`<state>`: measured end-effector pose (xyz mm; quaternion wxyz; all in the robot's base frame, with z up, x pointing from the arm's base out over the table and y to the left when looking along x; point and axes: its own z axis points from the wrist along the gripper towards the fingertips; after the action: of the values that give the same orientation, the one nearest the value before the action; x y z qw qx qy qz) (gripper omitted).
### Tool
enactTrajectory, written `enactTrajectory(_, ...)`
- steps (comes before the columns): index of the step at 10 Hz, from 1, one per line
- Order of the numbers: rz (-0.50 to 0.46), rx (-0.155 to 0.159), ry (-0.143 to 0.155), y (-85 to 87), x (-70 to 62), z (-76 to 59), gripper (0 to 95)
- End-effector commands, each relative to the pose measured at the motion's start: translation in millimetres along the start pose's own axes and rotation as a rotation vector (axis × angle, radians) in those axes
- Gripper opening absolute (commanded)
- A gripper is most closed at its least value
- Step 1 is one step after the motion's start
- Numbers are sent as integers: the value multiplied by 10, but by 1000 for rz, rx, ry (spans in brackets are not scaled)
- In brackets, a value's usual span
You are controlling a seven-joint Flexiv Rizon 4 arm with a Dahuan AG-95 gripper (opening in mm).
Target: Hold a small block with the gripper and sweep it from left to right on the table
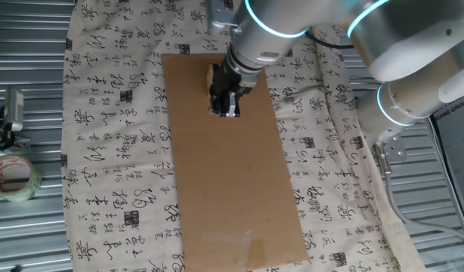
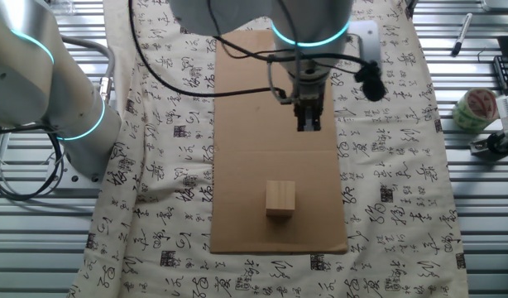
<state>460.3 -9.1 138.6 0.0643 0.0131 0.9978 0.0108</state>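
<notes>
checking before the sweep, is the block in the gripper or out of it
Out. In the other fixed view the block sits alone on the cardboard, apart from the gripper.

Bright, even light; soft shadows, sharp focus.

The hand (image 1: 226,102) hides most of the small block (image 1: 211,75); jaws closed.

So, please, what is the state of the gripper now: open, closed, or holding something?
Gripper: holding nothing; the small block sits apart on the cardboard. The gripper is closed.
</notes>
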Motion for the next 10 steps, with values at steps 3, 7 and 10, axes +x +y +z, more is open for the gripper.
enactTrajectory(3,18,17,10,11,39,18,0)
enactTrajectory(7,34,20,97,14,65,29,0)
enactTrajectory(10,33,17,95,-25,106,61,0)
